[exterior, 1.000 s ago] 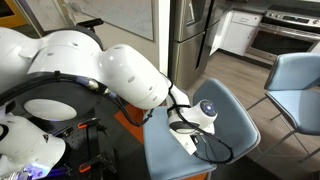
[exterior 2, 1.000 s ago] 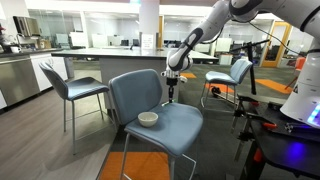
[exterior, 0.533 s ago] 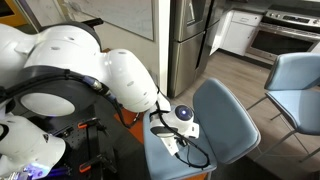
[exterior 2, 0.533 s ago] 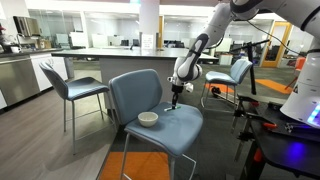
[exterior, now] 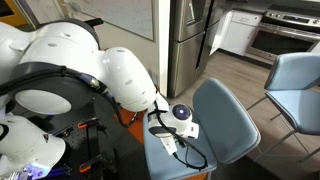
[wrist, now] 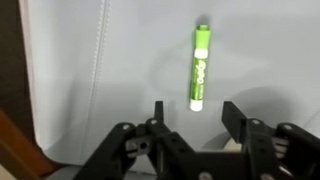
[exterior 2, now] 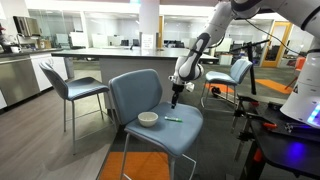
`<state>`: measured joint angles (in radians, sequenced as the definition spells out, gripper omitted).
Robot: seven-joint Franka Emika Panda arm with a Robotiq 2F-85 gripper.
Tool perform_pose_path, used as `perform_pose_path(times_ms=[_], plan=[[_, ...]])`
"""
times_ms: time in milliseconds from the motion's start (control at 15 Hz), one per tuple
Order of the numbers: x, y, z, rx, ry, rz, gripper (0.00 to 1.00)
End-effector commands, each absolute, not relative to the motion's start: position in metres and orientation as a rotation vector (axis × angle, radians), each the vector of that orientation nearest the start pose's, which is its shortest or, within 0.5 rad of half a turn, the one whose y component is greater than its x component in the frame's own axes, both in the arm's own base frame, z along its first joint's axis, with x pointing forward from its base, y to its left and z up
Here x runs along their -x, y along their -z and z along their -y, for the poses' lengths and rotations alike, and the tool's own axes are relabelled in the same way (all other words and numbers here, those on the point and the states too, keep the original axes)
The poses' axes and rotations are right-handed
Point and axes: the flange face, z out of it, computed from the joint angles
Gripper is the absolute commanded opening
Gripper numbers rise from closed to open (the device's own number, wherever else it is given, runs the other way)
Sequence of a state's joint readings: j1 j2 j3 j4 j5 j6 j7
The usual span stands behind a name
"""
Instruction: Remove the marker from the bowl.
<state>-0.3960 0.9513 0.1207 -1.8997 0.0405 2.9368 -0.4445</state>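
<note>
A green marker with a white end lies flat on the blue chair seat, just beyond my fingertips in the wrist view. In an exterior view the marker rests on the seat to the right of the small white bowl, outside it. My gripper hangs open directly above the marker, jaws apart with nothing between them. In an exterior view the gripper points straight down over the seat. The bowl holds nothing that I can see.
The blue chair's backrest rises behind the bowl. Another blue chair stands to the left and one more behind the arm. In an exterior view my white arm covers the seat's left part.
The arm came down toward the seat with the marker, then the jaws opened. The marker dropped out and now lies on the seat beside the bowl.
</note>
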Motion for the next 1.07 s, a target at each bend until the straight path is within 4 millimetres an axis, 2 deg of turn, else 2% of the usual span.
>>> perform_pose_path(times_ms=[0,67,467,733,1000], plan=[[-0.566,-0.03,0.161,3.067,0.159,0.12,0.96],[-0.565,-0.035,0.16,3.05,0.118,0.135,1.0],[-0.562,-0.071,0.141,2.951,-0.108,0.221,1.0],[-0.562,-0.088,0.137,2.944,-0.152,0.234,1.0],[-0.559,-0.094,0.133,2.94,-0.14,0.283,1.0]])
